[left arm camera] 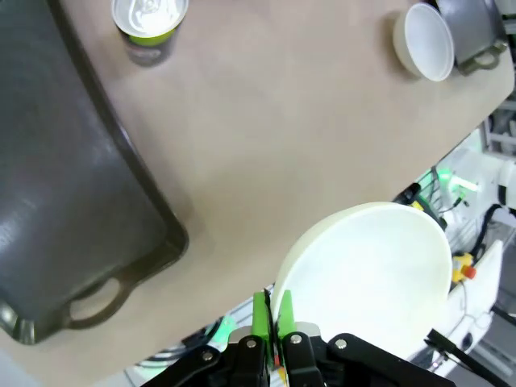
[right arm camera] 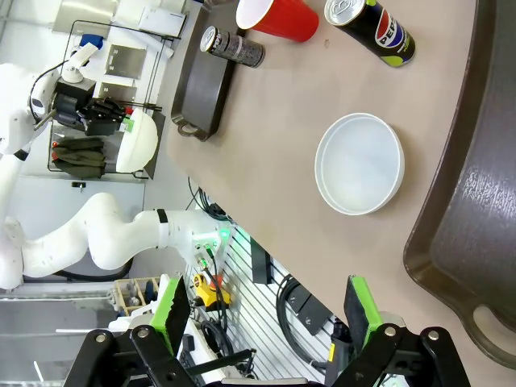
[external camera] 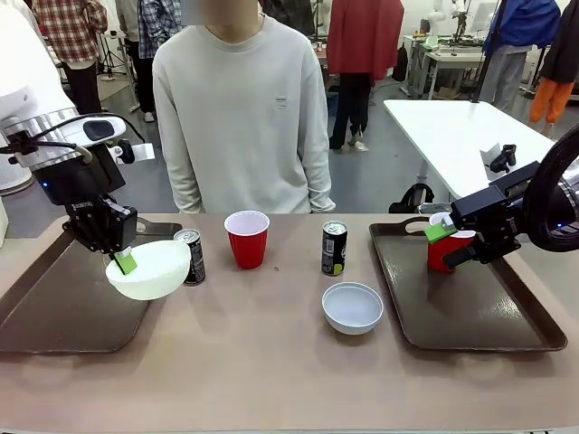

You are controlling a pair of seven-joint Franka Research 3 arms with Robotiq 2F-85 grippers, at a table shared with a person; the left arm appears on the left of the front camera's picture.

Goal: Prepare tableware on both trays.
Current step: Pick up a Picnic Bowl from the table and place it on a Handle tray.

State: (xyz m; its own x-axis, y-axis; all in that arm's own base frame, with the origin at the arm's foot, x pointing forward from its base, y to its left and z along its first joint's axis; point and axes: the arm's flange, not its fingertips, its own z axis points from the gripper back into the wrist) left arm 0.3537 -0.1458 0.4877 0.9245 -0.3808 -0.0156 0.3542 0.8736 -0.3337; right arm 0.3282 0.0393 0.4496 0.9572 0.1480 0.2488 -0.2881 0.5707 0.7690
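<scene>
My left gripper (external camera: 123,262) (left arm camera: 272,313) is shut on the rim of the white bowl (external camera: 151,269) (left arm camera: 371,274) and holds it tilted in the air above the right edge of the left tray (external camera: 54,312) (left arm camera: 64,185). Just beside that bowl stands a dark can (external camera: 190,256) (left arm camera: 149,24). Mid-table are a red cup (external camera: 247,238) (right arm camera: 278,16), a second can (external camera: 334,248) (right arm camera: 371,28) and the pale grey-blue bowl (external camera: 353,307) (right arm camera: 359,164). My right gripper (external camera: 445,244) (right arm camera: 266,314) is open over the right tray (external camera: 470,312) (right arm camera: 476,201), partly hiding another red cup (external camera: 443,256) standing there.
A person in a pale sweatshirt (external camera: 242,117) stands at the far edge of the table, hands out of sight. A white table (external camera: 461,127) is behind at the right. Bare tabletop (external camera: 253,362) runs along the near edge between the trays.
</scene>
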